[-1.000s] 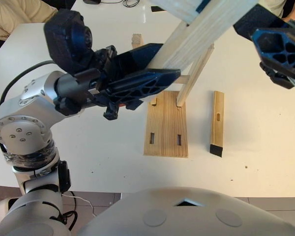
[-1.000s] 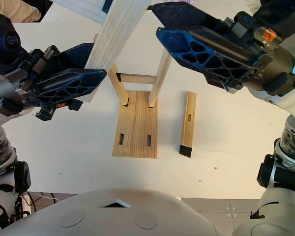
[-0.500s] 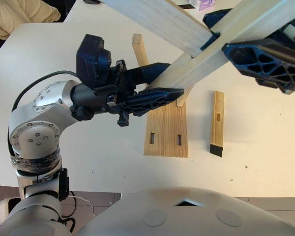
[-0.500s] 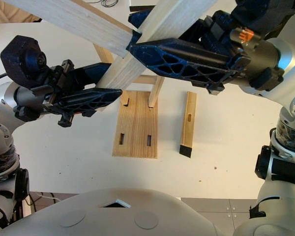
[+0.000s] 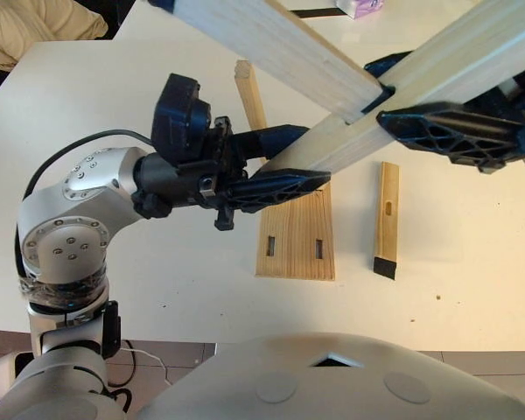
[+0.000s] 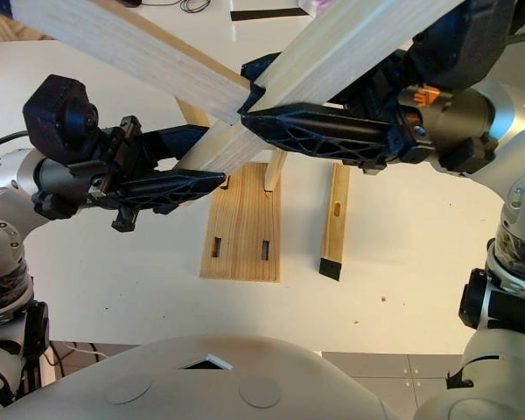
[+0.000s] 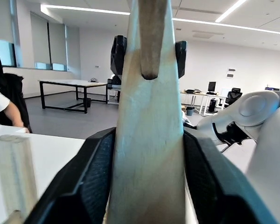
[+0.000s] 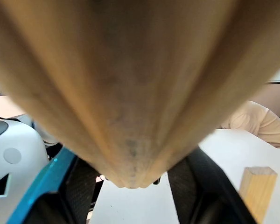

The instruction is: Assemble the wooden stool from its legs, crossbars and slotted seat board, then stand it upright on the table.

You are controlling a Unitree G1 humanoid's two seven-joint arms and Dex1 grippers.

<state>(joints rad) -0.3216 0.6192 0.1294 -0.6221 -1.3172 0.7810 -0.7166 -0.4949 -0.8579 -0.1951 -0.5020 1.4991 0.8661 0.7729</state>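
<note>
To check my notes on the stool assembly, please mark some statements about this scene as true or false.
1. The seat board lies flat on the table. True.
2. The left gripper is empty. False: it is shut on a wooden leg.
3. A loose leg with a black tip lies to the right of the seat board. True.
4. All slots of the seat board are filled. False: the two near slots are empty.
</note>
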